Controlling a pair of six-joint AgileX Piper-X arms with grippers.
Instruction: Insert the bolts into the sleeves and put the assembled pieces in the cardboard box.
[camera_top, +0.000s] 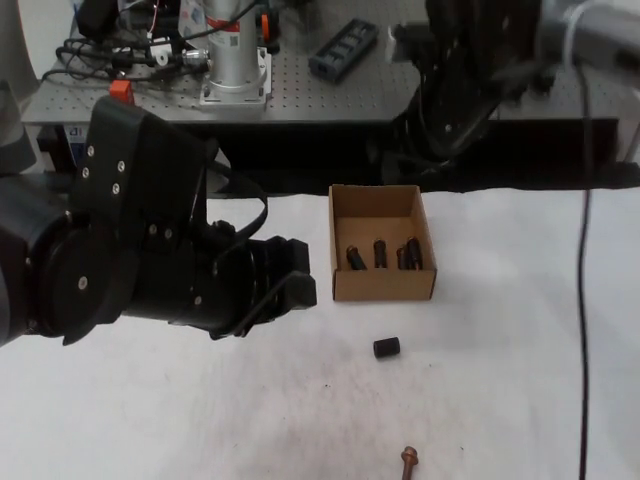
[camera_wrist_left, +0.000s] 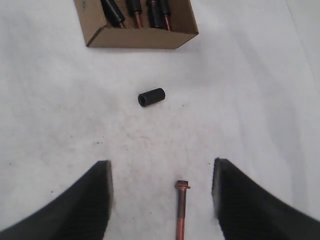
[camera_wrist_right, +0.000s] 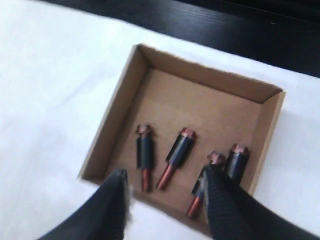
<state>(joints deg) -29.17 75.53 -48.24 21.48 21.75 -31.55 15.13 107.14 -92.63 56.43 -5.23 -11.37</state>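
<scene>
Lying on its side on the white table (camera_top: 200, 410), a loose black sleeve (camera_top: 387, 347) (camera_wrist_left: 151, 97) sat on the near side of the cardboard box (camera_top: 383, 285) (camera_wrist_left: 140, 37) (camera_wrist_right: 205, 75), apart from its near wall. Nearer still and slightly to the right lay a copper bolt (camera_top: 408, 462) (camera_wrist_left: 181, 210), its head turned toward the far side and well apart from the sleeve.

The left gripper (camera_wrist_left: 162, 165) hung above the bolt with its jaws spread wide and nothing between them except the bolt on the table below, untouched. The right gripper (camera_wrist_right: 165, 174) hovered over the near wall of the box, also wide open and holding nothing. One of its fingers (camera_wrist_right: 220, 205) hid the near end of one piece.

Inside the box four assembled pieces (camera_top: 380, 253) (camera_wrist_right: 145, 152) lay flat toward the near wall, heads toward the far side and copper shanks sticking out of their black sleeves.

In the high view a bulky black arm (camera_top: 140, 250) covered much of the table's left half. Beyond the table stood a perforated bench (camera_top: 330, 95) carrying a silvery post (camera_top: 235, 60), tangled cables (camera_top: 110, 50) and a dark ribbed block (camera_top: 343, 48). A thin black cable (camera_top: 583, 300) ran down over the table's right side.
</scene>
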